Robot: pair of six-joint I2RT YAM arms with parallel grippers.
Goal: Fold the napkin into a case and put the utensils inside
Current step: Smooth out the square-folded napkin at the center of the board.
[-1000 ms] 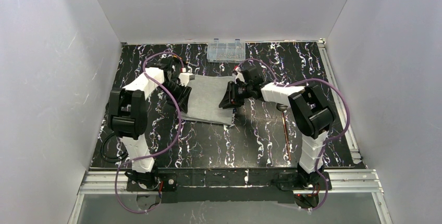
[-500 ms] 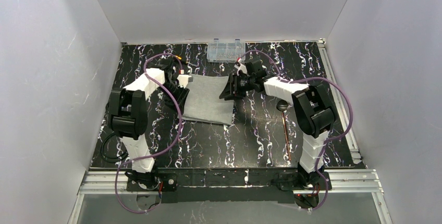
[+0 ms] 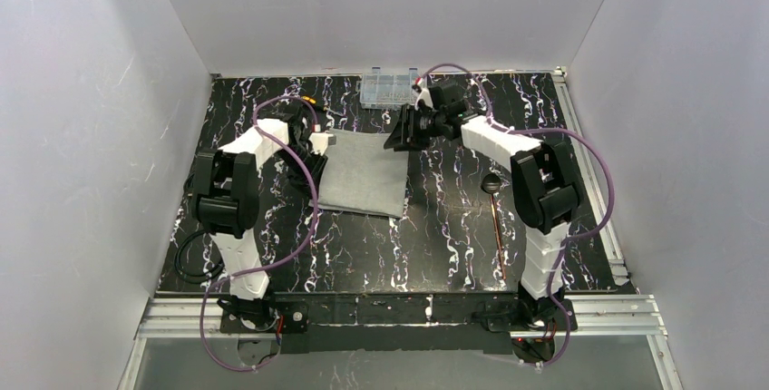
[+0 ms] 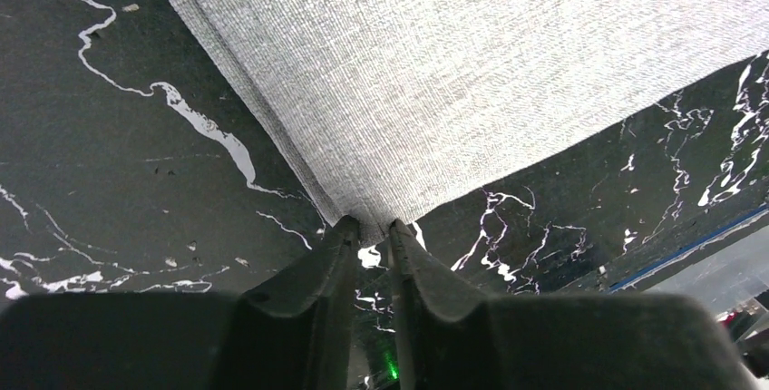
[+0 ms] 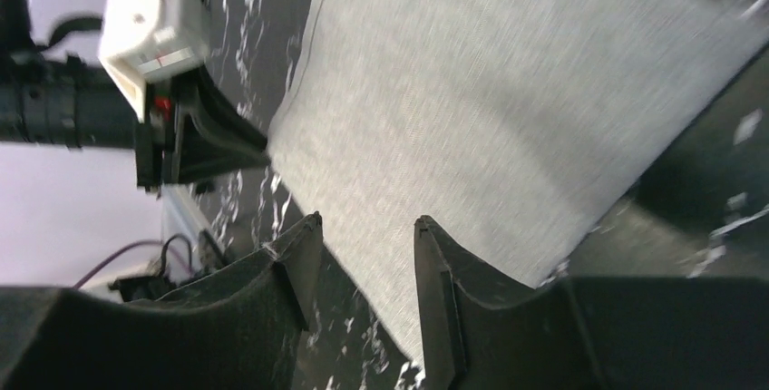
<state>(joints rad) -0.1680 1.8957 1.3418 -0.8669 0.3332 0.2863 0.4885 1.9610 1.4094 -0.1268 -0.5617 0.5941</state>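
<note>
The napkin [image 3: 365, 175] lies flat on the black marbled table as a light-grey folded rectangle, and it fills the upper part of the left wrist view [image 4: 453, 73]. My left gripper [image 4: 372, 227] is at its left side [image 3: 313, 172], jaws nearly together and pinching one cloth corner between the tips. Over the napkin's far right corner hovers my right gripper [image 3: 405, 131], open [image 5: 363, 222] with nothing between its fingers and the cloth [image 5: 472, 109] beneath. The utensils [image 3: 495, 222] lie right of the napkin, dark spoon head towards the back, thin copper handles running towards me. No case shape shows.
A clear plastic compartment box [image 3: 392, 88] stands at the table's back edge, just behind the right gripper. White walls enclose the table on three sides. Purple cables loop off both arms.
The right gripper has opened wider and drawn back from the napkin's right edge towards the far right corner. The left jaws have narrowed onto the cloth corner.
</note>
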